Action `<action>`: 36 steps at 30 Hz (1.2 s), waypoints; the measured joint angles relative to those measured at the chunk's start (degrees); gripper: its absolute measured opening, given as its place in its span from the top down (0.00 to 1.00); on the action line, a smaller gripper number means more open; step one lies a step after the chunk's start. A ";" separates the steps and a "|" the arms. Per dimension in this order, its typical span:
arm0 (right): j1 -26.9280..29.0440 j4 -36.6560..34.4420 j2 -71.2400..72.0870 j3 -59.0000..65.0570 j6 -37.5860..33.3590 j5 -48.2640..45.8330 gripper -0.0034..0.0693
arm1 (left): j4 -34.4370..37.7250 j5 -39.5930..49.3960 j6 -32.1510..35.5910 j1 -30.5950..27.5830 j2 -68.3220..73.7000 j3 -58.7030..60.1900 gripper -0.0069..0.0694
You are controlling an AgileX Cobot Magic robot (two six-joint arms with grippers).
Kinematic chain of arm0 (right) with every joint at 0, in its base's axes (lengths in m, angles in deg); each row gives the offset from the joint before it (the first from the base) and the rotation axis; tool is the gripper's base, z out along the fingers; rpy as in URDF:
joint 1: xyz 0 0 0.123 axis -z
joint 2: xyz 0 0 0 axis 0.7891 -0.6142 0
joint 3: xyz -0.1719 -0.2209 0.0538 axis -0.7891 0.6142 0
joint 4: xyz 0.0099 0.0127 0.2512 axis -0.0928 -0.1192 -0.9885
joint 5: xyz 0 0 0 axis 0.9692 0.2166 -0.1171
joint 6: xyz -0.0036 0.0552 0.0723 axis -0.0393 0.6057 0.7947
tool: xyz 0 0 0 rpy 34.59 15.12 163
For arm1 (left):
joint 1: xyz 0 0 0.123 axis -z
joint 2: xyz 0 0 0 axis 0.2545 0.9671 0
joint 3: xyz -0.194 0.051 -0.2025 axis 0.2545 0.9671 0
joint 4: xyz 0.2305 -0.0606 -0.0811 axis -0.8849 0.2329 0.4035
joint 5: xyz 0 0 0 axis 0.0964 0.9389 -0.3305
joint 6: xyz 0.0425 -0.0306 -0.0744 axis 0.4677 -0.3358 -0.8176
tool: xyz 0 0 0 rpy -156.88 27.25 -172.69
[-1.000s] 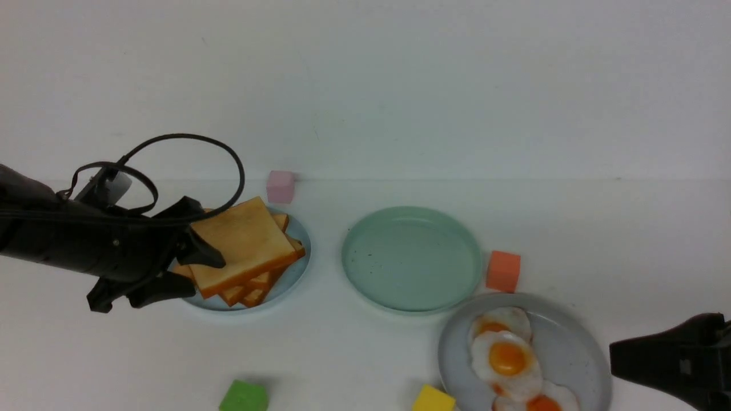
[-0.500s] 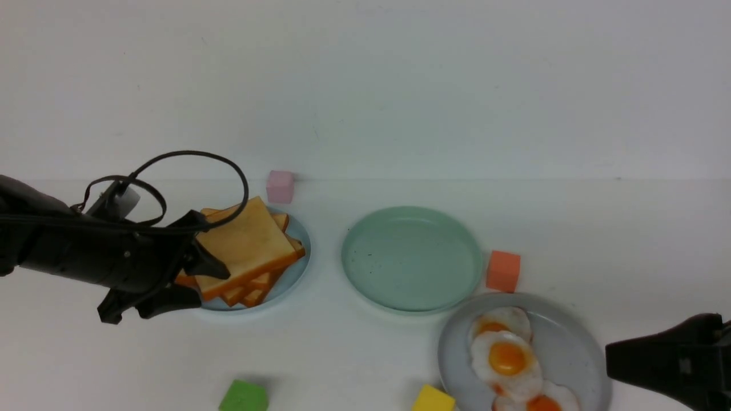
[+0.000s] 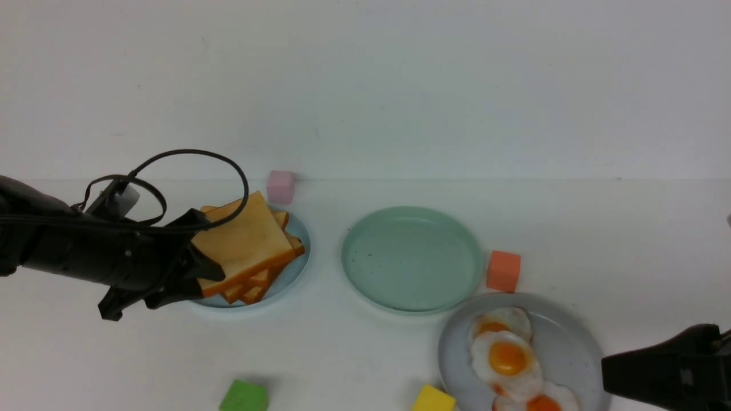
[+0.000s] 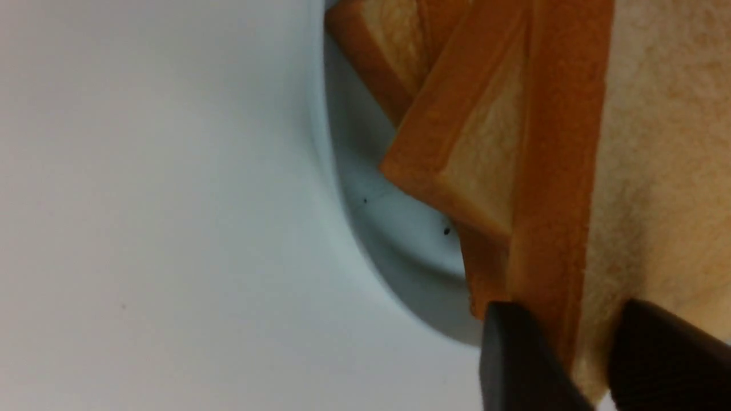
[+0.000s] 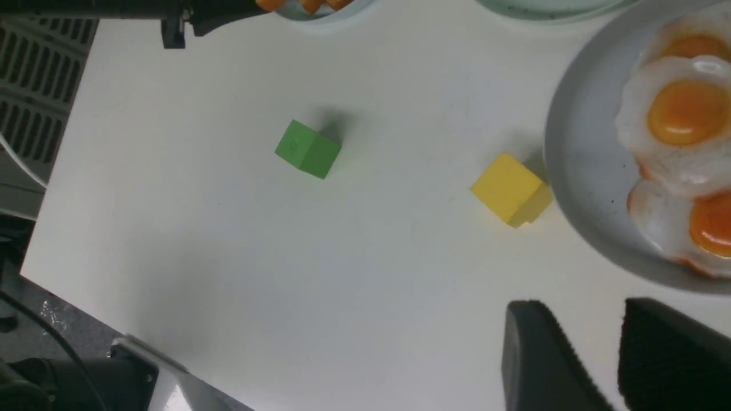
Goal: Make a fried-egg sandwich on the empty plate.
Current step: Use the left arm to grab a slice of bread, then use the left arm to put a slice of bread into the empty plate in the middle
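A pile of golden toast slices (image 3: 264, 279) lies on a pale blue plate (image 3: 298, 264) at the left. My left gripper (image 3: 197, 274) is shut on the near-left edge of the top toast slice (image 3: 245, 240), which tilts up a little off the pile. In the left wrist view the two fingers (image 4: 514, 354) pinch that slice's crust (image 4: 557, 171). The empty plate (image 3: 411, 260), mint green, sits in the middle with nothing on it. Three fried eggs (image 3: 507, 358) lie on a grey speckled plate (image 3: 571, 348). My right gripper (image 3: 606, 370) stands open just right of it, holding nothing.
Small blocks stand around the plates: a pink block (image 3: 280, 186) behind the toast, an orange block (image 3: 503, 271) between the green and grey plates, a green block (image 3: 244, 396) and a yellow block (image 3: 434, 398) near the front edge. The table's front-left corner (image 5: 34, 268) shows in the right wrist view.
My left jaws have closed from wide open onto the top toast slice, and they have moved slightly lower. The right gripper has hardly moved.
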State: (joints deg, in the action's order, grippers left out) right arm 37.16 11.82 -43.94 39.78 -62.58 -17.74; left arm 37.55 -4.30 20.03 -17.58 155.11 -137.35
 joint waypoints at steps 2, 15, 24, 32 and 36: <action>0.00 -0.17 0.00 0.00 0.00 -0.12 0.62 | 0.00 0.56 0.65 0.00 0.00 0.00 0.76; 0.00 -0.10 0.00 -0.17 -2.42 -3.20 0.62 | -4.89 4.45 5.15 0.00 -8.66 0.00 0.80; 0.00 9.93 0.00 -7.40 -0.29 -9.12 0.62 | 3.56 10.45 21.22 10.35 -11.66 -1.18 0.80; 0.00 17.66 -0.40 -10.33 5.57 -12.06 0.62 | 3.07 9.94 17.05 20.12 0.96 -15.45 0.80; 0.00 18.09 -0.40 -10.33 5.81 -12.74 0.62 | 2.87 10.46 13.78 20.63 9.69 -23.53 0.80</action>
State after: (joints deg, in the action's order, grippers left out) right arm 37.16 29.91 -44.34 29.45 -56.77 -30.48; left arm 40.42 6.16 33.81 3.05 164.80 -160.87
